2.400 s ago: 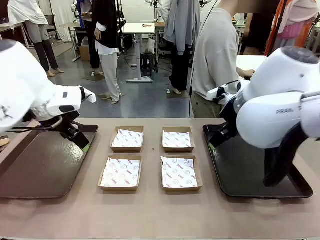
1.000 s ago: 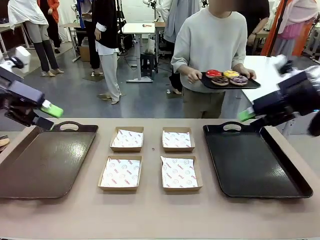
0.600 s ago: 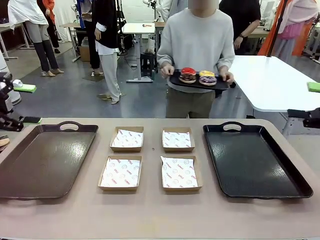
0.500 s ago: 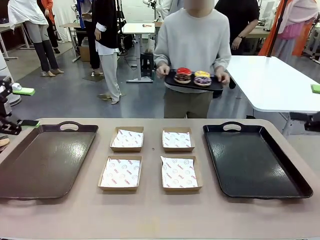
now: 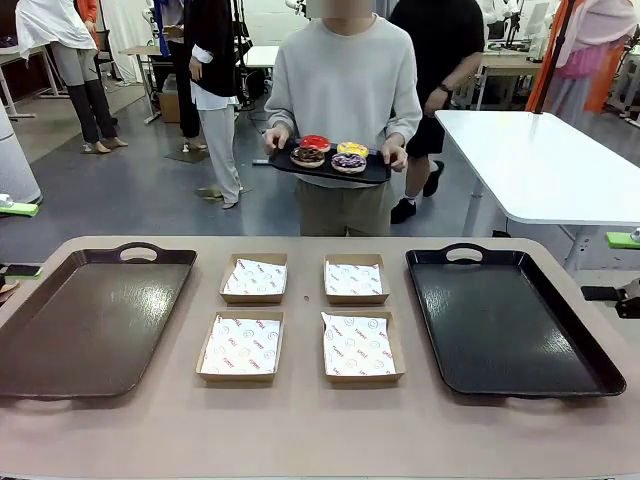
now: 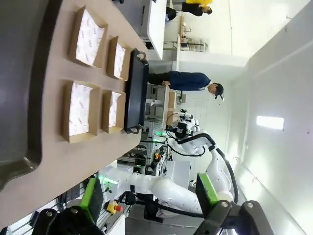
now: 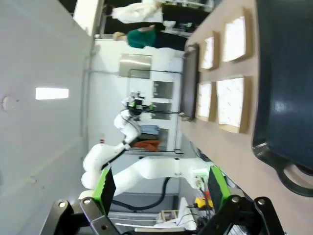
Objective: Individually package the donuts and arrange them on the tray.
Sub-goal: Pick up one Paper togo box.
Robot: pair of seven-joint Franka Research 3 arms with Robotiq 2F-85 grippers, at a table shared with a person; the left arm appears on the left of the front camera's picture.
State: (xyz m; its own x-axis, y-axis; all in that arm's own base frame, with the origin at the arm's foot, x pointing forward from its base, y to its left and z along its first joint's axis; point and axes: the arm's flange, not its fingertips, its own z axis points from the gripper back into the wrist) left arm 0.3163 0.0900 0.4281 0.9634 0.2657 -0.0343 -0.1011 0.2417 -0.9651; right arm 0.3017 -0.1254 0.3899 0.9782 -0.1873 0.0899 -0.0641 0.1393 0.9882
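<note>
While the person (image 5: 345, 80) stands just beyond the far edge of the tabletop (image 5: 300, 430), all four donuts (image 5: 328, 155) sit on the small dark serving tray (image 5: 375, 176) held in both of that person's hands, well apart from anything you can reach. Red (image 5: 315, 142) and yellow (image 5: 352, 149) lie toward the person, brown (image 5: 307, 155) and purple (image 5: 348, 161) toward you.

Four paper-lined boxes (image 5: 241, 347) wait in two rows of two at the middle of the tabletop, none with anything in it. A brown tray (image 5: 60, 340) lies along the left edge and a black tray (image 5: 510, 330) along the right edge, both bare.

Your left gripper (image 6: 149, 191) hangs out beyond the left edge, jaws spread wide and holding nothing. Your right gripper (image 7: 161, 185) sits likewise beyond the right edge, wide and holding nothing.

By my reading you are at the very start: packaging has not begun and the donuts have yet to reach the tabletop. Your next move likely depends on the person setting the serving tray down or offering it. After that, bring one wide gripper over a single donut, close gently across the ring so the glaze is not crushed, and lower it into one box.
</note>
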